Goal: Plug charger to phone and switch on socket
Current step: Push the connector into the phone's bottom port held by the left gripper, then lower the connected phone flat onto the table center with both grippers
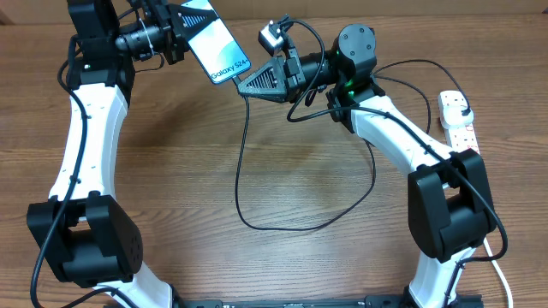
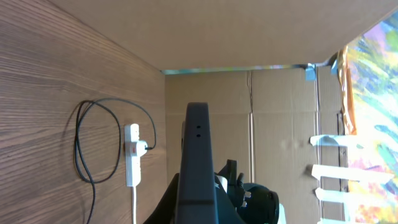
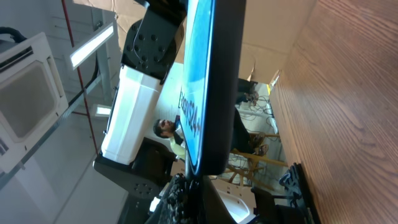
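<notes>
My left gripper point(image 1: 190, 36) is shut on the phone point(image 1: 218, 44) and holds it up off the table at the back, lit blue screen upward. In the left wrist view the phone point(image 2: 198, 155) shows only as a dark edge. My right gripper point(image 1: 242, 83) is shut on the charger's connector tip, right at the phone's "Galaxy S24" end. In the right wrist view that phone point(image 3: 200, 74) stands edge-on just above my right gripper point(image 3: 208, 198); the port itself is hidden. The black charger cable point(image 1: 240, 184) loops over the table to the white socket point(image 1: 456, 120) at the far right.
The socket point(image 2: 132, 154) lies near the table's edge with a white plug head point(image 2: 142, 147) in it. Its white cord point(image 1: 499, 261) runs toward the front right. Cardboard panels point(image 2: 280, 124) stand behind the table. Both arm bases sit at the front edge.
</notes>
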Action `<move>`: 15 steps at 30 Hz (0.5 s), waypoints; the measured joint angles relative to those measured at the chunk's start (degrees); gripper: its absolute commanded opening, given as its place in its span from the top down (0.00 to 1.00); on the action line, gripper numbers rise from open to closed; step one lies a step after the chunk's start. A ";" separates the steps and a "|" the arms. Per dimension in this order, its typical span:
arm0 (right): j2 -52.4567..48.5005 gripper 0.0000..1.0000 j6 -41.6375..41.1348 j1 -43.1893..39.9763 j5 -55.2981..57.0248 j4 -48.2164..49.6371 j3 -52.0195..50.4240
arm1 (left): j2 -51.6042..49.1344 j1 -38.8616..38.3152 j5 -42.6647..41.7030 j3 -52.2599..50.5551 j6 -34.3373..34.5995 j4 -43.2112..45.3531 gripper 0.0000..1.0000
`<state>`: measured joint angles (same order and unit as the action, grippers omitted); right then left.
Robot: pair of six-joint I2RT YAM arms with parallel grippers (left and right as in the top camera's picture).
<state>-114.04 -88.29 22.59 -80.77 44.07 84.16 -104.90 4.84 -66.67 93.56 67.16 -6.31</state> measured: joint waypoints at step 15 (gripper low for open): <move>0.07 0.00 4.09 -1.49 4.33 -3.54 0.04 | 0.00 6.80 -2.60 0.00 -6.16 -7.41 0.96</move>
<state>-113.97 -84.20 21.10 -76.44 40.53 84.20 -104.90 11.64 -69.28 93.56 60.99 -13.72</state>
